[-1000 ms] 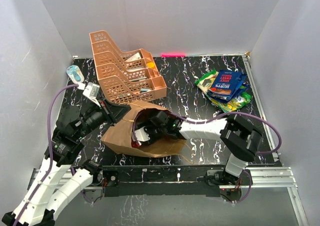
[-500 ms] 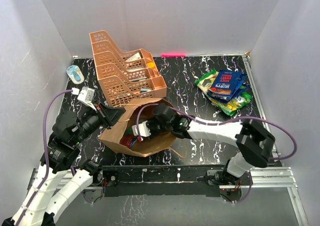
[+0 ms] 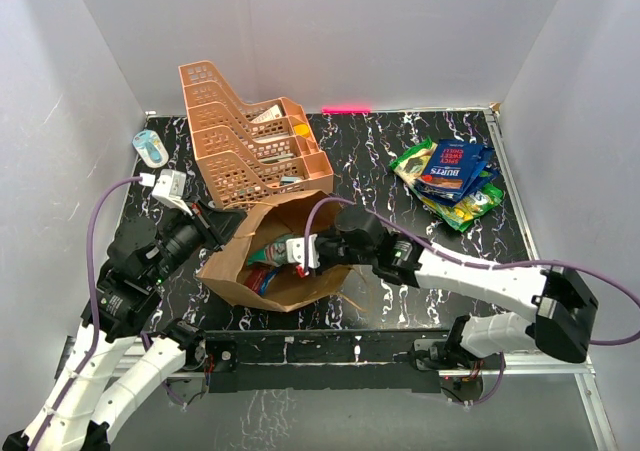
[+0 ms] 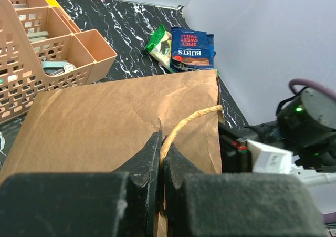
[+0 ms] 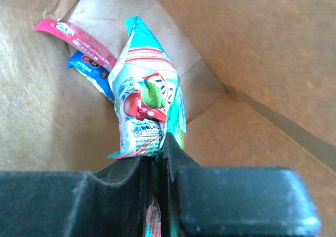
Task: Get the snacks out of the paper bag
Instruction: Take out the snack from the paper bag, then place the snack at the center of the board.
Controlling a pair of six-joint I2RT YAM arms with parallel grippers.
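Snacks lying out of the bag are piled at the far right of the tabletop, well apart from the paper bag. The top blue packet is printed "BURTS" and "SPICY SWEET CHILLI", and green packets are tucked under it. The paper bag is slumped at the near middle of the tabletop, just in front of an orange tray rack, with its mouth opened toward the right arm. Inside it a teal packet with a red and green emblem is clamped by its lower edge between the right jaws; its small print cannot be read. Behind it a pink wrapper and a blue wrapper are seen against the bag's inner wall, their lettering too small to read. The right arm is stretched low and leftward, its wrist at the bag's mouth. The left arm is bent up from the near left, and the left jaws are pressed together on the twine handle at the bag's edge.
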